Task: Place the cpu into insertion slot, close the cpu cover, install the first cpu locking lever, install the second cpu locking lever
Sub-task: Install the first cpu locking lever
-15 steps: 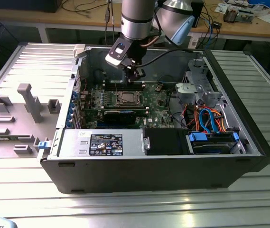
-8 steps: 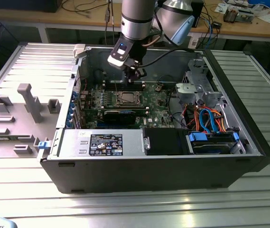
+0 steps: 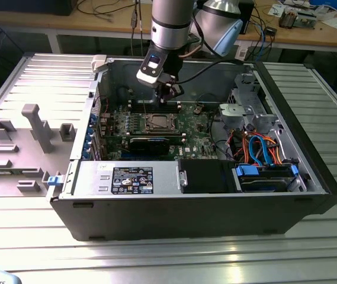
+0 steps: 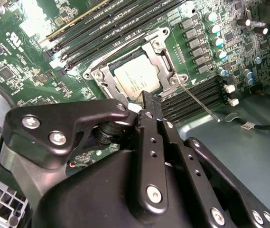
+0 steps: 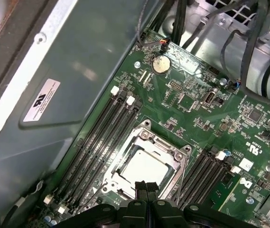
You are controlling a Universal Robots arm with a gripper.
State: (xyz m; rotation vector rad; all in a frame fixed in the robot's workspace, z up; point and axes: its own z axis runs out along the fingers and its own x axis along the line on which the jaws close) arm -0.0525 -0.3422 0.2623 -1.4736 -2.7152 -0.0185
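The cpu (image 4: pixel 137 78) (image 5: pixel 146 166) lies flat in the insertion slot (image 3: pixel 158 122), pale metal face up. The cpu cover (image 4: pixel 163 61) (image 5: pixel 167 145), a silvery frame, lies down around it. A thin metal locking lever (image 4: pixel 199 102) juts out slantwise from one socket corner over the memory slots. My gripper (image 3: pixel 172 93) (image 5: pixel 146 188) hangs just above the socket's edge inside the open computer case. Its black fingers (image 4: pixel 150 105) are pressed together with nothing between them.
Rows of slim black memory slots (image 5: pixel 97 147) flank the socket on both sides. A long black card (image 3: pixel 149 142) lies in front of it, then a labelled power supply (image 3: pixel 131 179). A drive cage with blue and orange cables (image 3: pixel 263 148) is at the exterior view's right. Grey fixtures (image 3: pixel 32 127) stand outside the case.
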